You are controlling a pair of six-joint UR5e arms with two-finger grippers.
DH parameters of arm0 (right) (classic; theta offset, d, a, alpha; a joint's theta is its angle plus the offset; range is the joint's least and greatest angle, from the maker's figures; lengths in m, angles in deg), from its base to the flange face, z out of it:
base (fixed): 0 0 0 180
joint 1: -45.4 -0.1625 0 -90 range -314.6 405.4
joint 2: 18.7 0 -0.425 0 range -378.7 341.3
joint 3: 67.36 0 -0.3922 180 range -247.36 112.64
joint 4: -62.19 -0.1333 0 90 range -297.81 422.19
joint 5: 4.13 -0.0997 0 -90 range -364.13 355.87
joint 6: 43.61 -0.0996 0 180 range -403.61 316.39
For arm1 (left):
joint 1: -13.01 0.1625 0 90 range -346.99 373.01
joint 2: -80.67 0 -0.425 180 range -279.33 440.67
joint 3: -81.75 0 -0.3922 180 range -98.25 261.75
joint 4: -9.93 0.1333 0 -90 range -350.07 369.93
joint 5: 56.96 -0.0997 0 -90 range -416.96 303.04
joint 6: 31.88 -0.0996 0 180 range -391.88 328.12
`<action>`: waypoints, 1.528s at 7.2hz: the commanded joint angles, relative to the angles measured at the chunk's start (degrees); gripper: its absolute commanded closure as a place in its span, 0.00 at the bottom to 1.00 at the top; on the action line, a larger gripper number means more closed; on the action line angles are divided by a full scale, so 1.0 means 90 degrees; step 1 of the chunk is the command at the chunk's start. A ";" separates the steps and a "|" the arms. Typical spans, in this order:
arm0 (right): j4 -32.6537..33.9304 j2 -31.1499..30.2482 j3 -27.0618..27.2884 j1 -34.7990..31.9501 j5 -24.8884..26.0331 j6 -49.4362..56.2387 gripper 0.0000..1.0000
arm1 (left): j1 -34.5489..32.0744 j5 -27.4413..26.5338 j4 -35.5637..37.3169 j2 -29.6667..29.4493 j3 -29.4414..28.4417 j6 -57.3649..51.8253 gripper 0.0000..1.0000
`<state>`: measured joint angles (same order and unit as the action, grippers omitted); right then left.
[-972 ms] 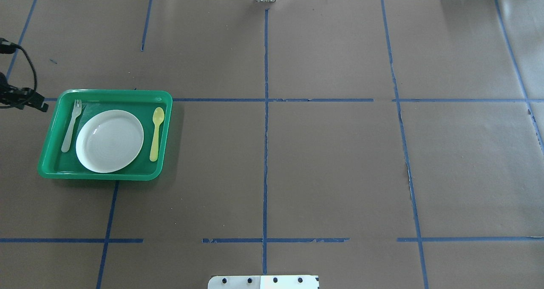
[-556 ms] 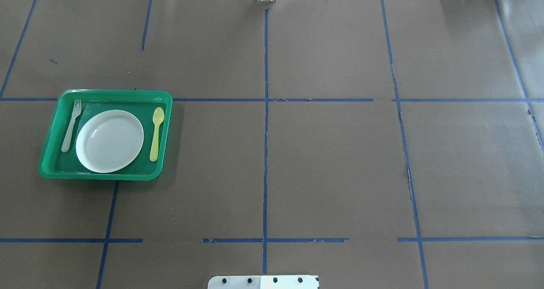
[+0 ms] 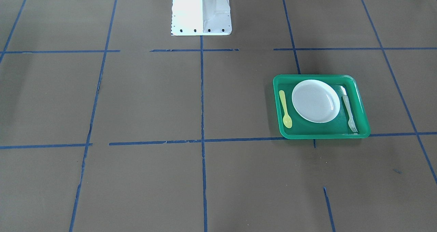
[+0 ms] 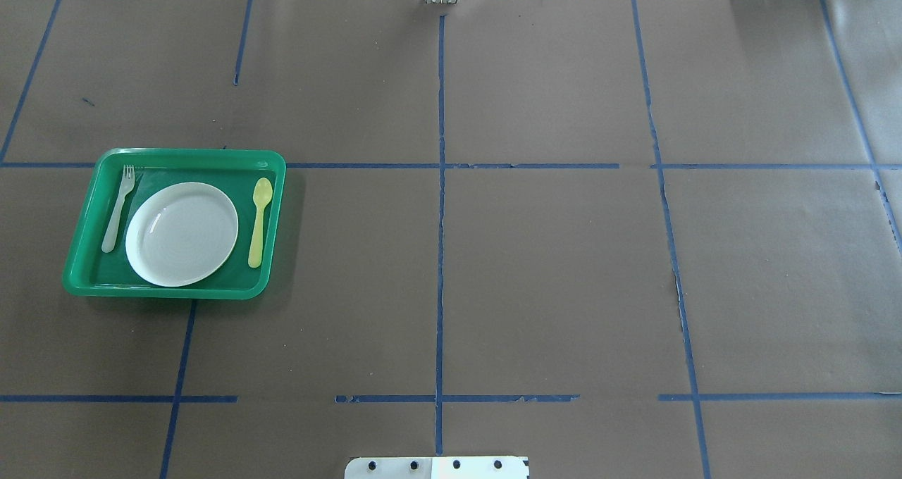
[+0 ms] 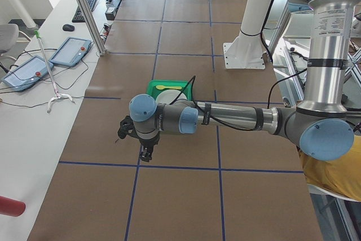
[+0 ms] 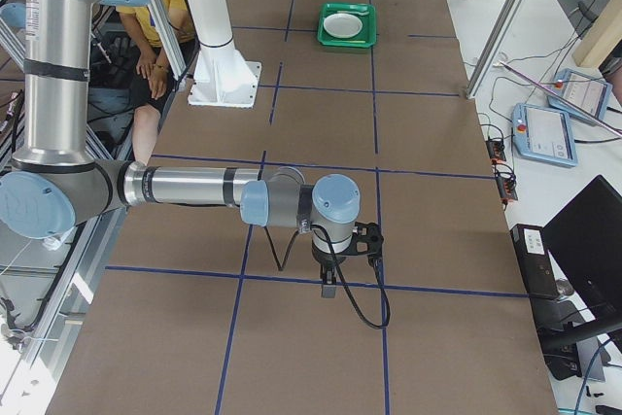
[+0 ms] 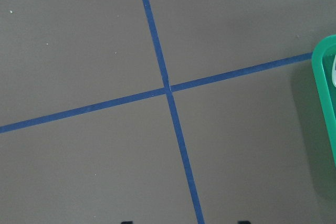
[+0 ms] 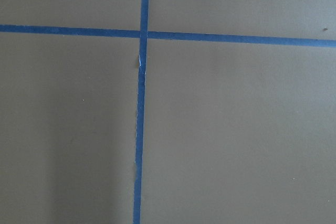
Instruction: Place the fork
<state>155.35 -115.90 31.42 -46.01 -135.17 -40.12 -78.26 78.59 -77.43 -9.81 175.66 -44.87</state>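
Observation:
The pale whitish fork [image 4: 118, 209] lies flat in the green tray [image 4: 176, 153], along its left side, next to the white plate [image 4: 182, 234]. It also shows in the front view [image 3: 349, 109]. No gripper touches it. My left gripper [image 5: 145, 156] hangs over bare table, apart from the tray and empty. In the left wrist view only its two dark fingertips [image 7: 241, 222] show, wide apart, with the tray's rim [image 7: 323, 103] at the right edge. My right gripper [image 6: 328, 287] is far from the tray over bare table; I cannot tell if it is open or shut.
A yellow spoon [image 4: 259, 222] lies in the tray on the plate's other side. Brown paper with blue tape lines covers the table. The robot's white base [image 3: 200, 10] stands at the table's edge. Tablets and cables lie beyond the far edge.
The left gripper, at the left edge of the overhead view a second ago, has moved out of that view. Fork, plate, spoon and tray have not moved.

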 commanded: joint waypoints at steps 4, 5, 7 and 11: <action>0.0000 0.0000 0.0000 0.0000 0.0000 -0.0008 0.00 | -0.0240 0.0026 0.0829 0.0168 0.0482 -0.0284 0.00; 0.0000 0.0000 0.0000 0.0000 0.0000 0.0002 0.00 | -0.0230 0.0027 0.0703 0.0151 0.0435 -0.0294 0.00; 0.0000 0.0000 0.0000 0.0000 0.0000 -0.0007 0.00 | -0.0230 0.0075 0.0663 0.0151 0.0328 -0.0294 0.00; 0.0000 0.0000 0.0000 0.0000 0.0000 0.0002 0.00 | -0.0279 0.0515 0.0731 0.0199 0.0249 -0.0255 0.00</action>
<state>155.35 -115.90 31.42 -46.01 -135.17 -40.10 -80.57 83.13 -70.93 -8.05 178.15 -47.05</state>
